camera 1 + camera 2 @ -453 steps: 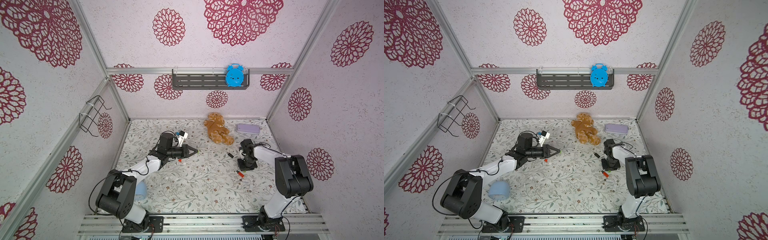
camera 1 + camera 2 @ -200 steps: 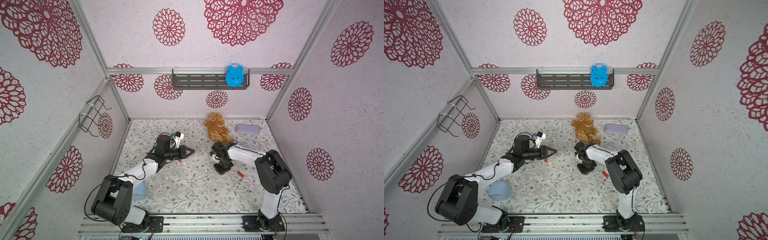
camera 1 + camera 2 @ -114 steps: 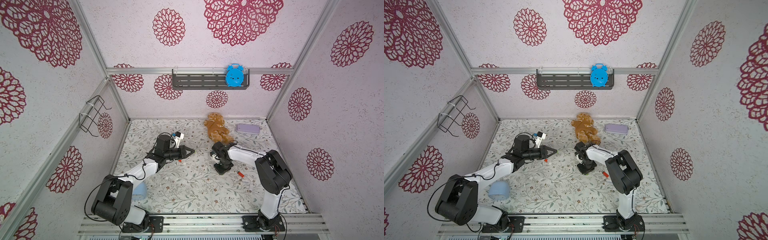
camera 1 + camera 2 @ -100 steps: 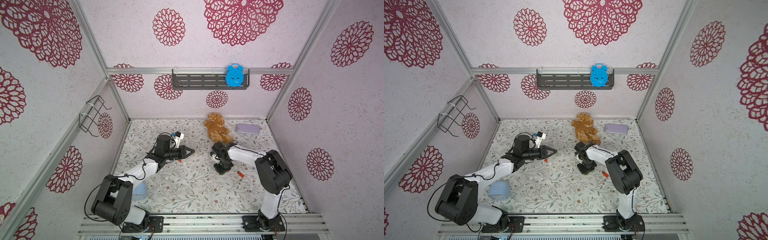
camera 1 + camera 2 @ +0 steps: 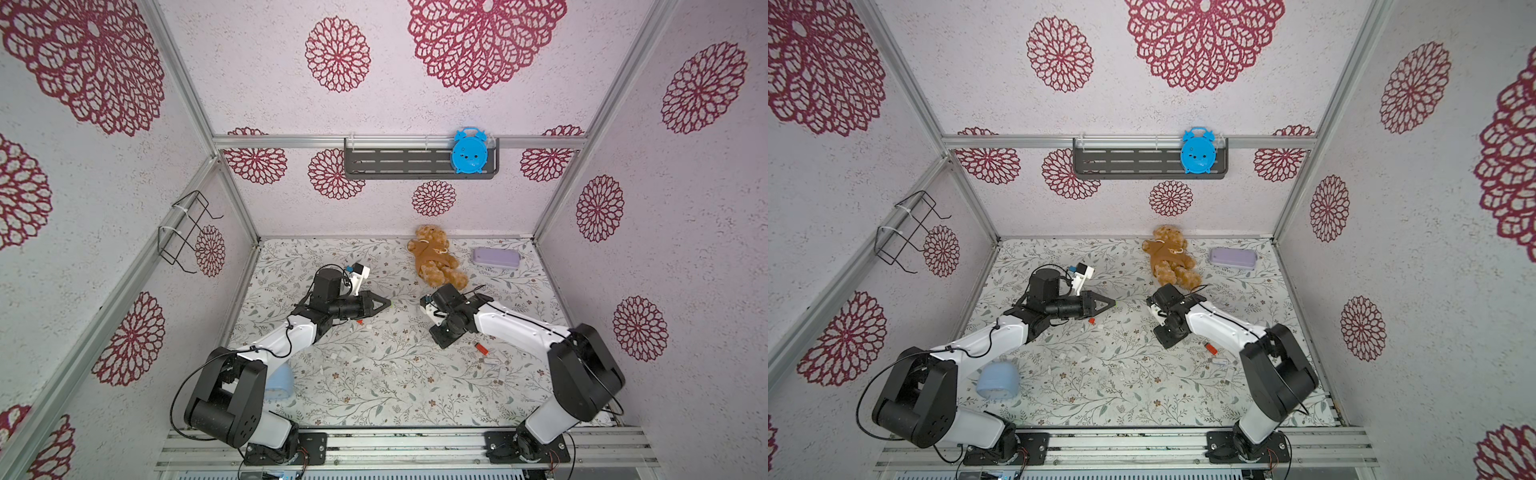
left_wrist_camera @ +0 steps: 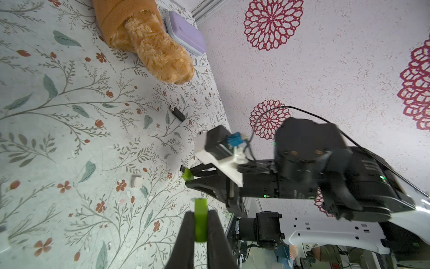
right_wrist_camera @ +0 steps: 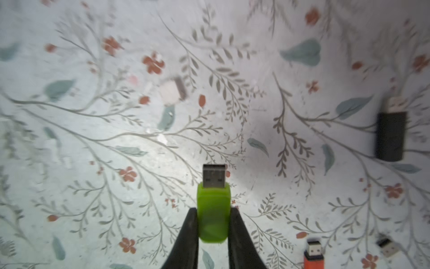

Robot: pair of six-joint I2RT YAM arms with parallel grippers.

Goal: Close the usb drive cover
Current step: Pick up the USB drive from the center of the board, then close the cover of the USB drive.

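My left gripper (image 6: 200,216) is shut on a small green cover (image 6: 200,210), held above the floral table; in both top views its tip (image 5: 388,302) (image 5: 1113,304) points right. The right gripper (image 7: 213,223) is shut on the green usb drive (image 7: 214,209), whose bare metal plug (image 7: 214,175) sticks out past the fingertips toward the table. The left wrist view shows that drive (image 6: 187,175) at the right gripper's tip, a short gap from the cover. In both top views the right gripper (image 5: 444,337) (image 5: 1169,337) points down and hides the drive.
A black usb drive (image 7: 391,137) (image 6: 178,114) and an orange one (image 7: 313,256) (image 5: 481,348) lie on the table near the right gripper. A white cap (image 7: 172,90), a teddy bear (image 5: 434,257), a purple case (image 5: 496,258) and a blue cup (image 5: 998,380) also lie there.
The right arm swung from the right side to the middle with the green drive, paused, then moved again. Its jaws tightened slightly on the drive. The left arm shifted slightly left early on, then held still.
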